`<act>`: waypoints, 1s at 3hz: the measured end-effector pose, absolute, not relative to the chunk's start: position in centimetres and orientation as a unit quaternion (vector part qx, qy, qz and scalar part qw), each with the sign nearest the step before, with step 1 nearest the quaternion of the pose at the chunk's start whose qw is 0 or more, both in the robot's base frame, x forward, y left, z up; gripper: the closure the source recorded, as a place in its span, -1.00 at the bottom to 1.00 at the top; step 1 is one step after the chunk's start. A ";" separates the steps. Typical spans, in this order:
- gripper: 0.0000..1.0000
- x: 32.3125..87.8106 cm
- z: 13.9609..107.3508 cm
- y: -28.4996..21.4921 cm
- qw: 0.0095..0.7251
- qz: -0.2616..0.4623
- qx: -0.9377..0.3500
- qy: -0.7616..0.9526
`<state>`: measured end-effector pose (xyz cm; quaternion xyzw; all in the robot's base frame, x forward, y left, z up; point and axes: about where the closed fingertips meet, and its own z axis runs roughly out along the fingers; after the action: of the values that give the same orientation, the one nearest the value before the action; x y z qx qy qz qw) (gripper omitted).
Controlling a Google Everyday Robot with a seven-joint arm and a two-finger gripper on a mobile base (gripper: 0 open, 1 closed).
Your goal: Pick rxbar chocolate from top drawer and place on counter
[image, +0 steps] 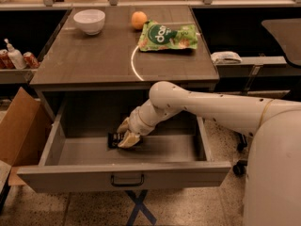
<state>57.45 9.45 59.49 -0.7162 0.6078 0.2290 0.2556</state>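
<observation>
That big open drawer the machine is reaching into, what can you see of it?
The top drawer is wide, shallow and grey, seemingly wood, pulled well out below the counter. Its flat front panel carries a dark metal handle at the centre. The robot's arm reaches in from the right; the gripper sits low over the drawer floor, left of centre, at a small black bar, the only item visible inside.

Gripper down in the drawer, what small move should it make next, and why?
Probably a small lift of the rxbar. The gripper sits low inside the open drawer, right over the bar's right end, and the bar lies flat on the drawer floor. It is already gripped. The counter above is the goal.
</observation>
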 end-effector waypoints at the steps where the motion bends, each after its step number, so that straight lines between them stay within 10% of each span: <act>1: 1.00 57.4 59.4 9.5 0.255 0.230 -0.717 0.607; 3: 1.00 54.8 66.0 7.4 0.301 0.175 -0.719 0.602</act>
<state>54.76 7.39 65.96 -0.7191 0.6015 0.1750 0.3006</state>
